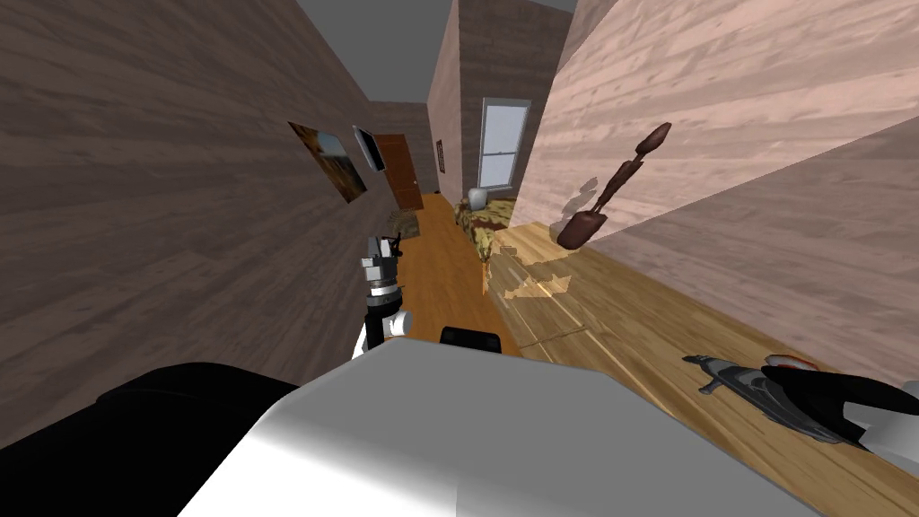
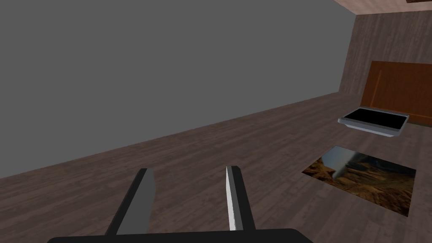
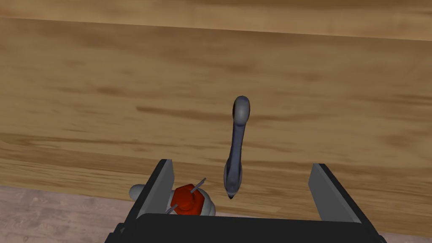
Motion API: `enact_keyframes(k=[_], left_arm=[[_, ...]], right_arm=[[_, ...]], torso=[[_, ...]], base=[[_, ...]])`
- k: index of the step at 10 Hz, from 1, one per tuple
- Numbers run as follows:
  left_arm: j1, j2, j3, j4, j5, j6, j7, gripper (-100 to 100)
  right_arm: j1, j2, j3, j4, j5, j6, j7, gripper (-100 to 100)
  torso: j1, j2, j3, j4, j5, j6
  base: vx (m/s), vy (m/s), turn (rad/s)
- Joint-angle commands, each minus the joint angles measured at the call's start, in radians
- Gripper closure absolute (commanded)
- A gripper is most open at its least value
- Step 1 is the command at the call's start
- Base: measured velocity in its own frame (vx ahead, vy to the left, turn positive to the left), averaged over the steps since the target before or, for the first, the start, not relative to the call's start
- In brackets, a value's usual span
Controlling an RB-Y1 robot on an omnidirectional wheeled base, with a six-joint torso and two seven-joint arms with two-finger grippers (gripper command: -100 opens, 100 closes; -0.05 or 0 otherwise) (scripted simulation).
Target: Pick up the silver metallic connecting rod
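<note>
Right wrist view shows you the slim grey-blue metallic connecting rod [image 3: 237,139] lying on the light wooden worktop [image 3: 105,84]. It sits between the spread fingers of the right gripper [image 3: 242,164] and touches neither. A small red-and-white object [image 3: 185,199] sits beside one finger. Your left gripper [image 2: 188,169], fingers parted, points at a dark wood-grain wall [image 2: 253,139].

Text, numbers, brands: none readable anywhere.
Connecting rod [image 3: 236,139]: plain grey, no marking to read.
Picture [image 2: 360,179] on left wall: brown landscape, no lettering.
Black panel [image 2: 374,121] farther along left wall: blank face.
</note>
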Motion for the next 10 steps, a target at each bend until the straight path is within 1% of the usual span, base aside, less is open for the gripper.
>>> enact_keyframes(k=[1, 2, 5, 6, 7, 10], left_arm=[[0.000, 0.000, 0.000, 0.000, 0.000, 0.000, 0.000, 0], [0.000, 0.000, 0.000, 0.000, 0.000, 0.000, 0.000, 0], [0.000, 0.000, 0.000, 0.000, 0.000, 0.000, 0.000, 0], [0.000, 0.000, 0.000, 0.000, 0.000, 0.000, 0.000, 0], [0.000, 0.000, 0.000, 0.000, 0.000, 0.000, 0.000, 0], [0.000, 0.000, 0.000, 0.000, 0.000, 0.000, 0.000, 0]], right_arm=[[0.004, 0.016, 0.004, 0.019, -0.008, 0.000, -0.004, -100], [0.008, 0.031, 0.007, 0.039, -0.016, 0.000, -0.007, -100], [0.019, 0.078, 0.019, 0.097, -0.039, -0.001, -0.018, -100], [0.017, 0.067, 0.015, 0.082, -0.034, 0.000, -0.014, -100], [0.017, 0.068, 0.015, 0.084, -0.034, 0.000, -0.018, 100], [0.018, 0.068, 0.016, 0.084, -0.034, 0.000, -0.017, 100]], torso=[[0.000, 0.000, 0.000, 0.000, 0.000, 0.000], [0.001, 0.003, 0.002, 0.001, 0.000, -0.001], [0.000, 0.011, 0.006, 0.003, 0.000, 0.000], [0.001, 0.011, 0.006, 0.003, 0.000, 0.000], [0.001, 0.007, 0.004, 0.002, 0.000, 0.001], [0.001, 0.001, 0.001, 0.000, 0.000, 0.000]], base=[[-0.041, -0.008, 0.165], [-0.091, -0.012, 0.331], [-0.139, -0.013, 0.280], [-0.056, -0.003, 0.060], [-0.010, -0.001, -0.014], [-0.002, -0.001, -0.005]])
